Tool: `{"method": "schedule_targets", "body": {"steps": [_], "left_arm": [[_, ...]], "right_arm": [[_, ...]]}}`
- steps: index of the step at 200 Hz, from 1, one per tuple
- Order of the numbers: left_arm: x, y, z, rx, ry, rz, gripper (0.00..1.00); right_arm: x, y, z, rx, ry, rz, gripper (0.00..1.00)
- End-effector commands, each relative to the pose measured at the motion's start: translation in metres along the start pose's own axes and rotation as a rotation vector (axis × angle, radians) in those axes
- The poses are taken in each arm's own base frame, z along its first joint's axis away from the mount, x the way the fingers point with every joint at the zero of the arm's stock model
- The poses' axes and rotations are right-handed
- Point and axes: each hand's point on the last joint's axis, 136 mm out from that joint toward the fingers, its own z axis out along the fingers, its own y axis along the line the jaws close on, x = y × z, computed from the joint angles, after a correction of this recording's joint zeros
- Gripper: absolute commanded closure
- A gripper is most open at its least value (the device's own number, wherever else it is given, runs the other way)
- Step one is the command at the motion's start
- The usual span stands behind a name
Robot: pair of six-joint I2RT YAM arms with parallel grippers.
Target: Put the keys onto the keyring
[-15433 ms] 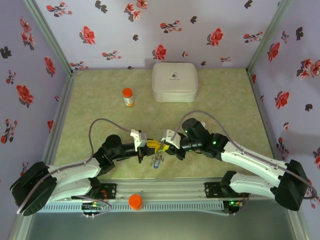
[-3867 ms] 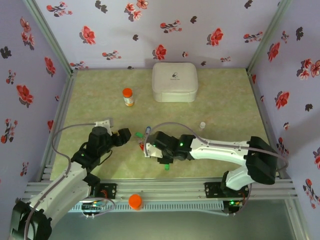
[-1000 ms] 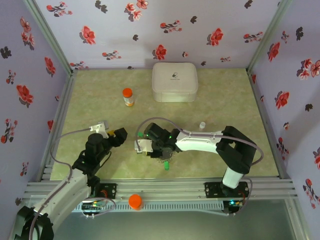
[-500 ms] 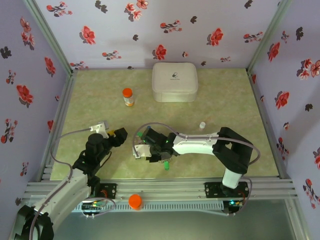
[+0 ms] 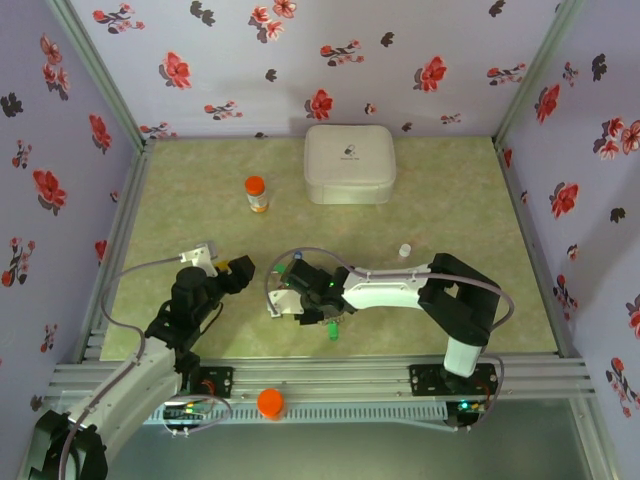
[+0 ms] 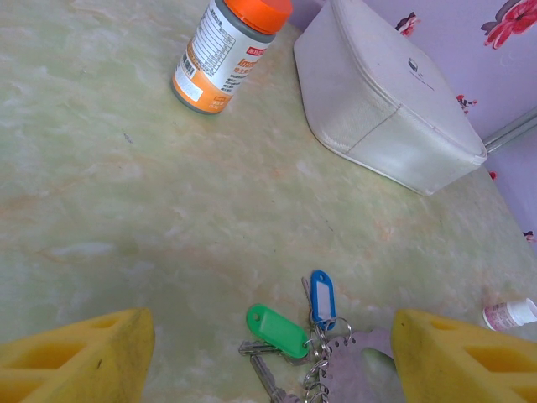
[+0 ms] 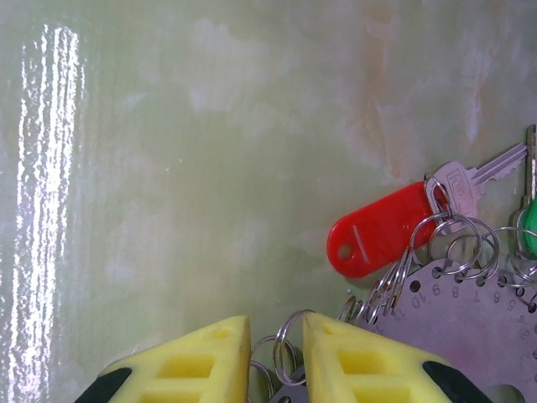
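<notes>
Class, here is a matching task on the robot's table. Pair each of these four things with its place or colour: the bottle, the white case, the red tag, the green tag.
Column 1
1. bottle
2. white case
3. red tag
4. green tag

Column 2
a. lies beside the blue tag
b. sits at the far end of the table, near the back wall
c. has an orange cap
d. lies next to a silver key

Pairs: 1-c, 2-b, 3-d, 4-a
</notes>
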Motion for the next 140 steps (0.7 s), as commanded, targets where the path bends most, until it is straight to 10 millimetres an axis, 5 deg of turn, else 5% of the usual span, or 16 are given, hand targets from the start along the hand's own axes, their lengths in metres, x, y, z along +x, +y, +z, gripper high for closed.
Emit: {"method": "schedule_targets", "body": {"steps": [1,66,140], "left_arm": [[-0.004,0.002,0.000,-0.004,-0.028,-0.020,0.26],[-0.004,0.003,0.000,-0.004,-0.028,-0.022,0.26],[-0.005,0.002,0.000,-0.009,-0.023,-0.017,0.26]], "right_arm": [[0.002,-0.002,0.001,0.010,0.035,0.018,0.77],[0.013,-0.019,0.003,0.105,0.111,0.002,0.79],[0.011,-0.029,-0.004,0.153,0.138,-0.047,1.00]]}}
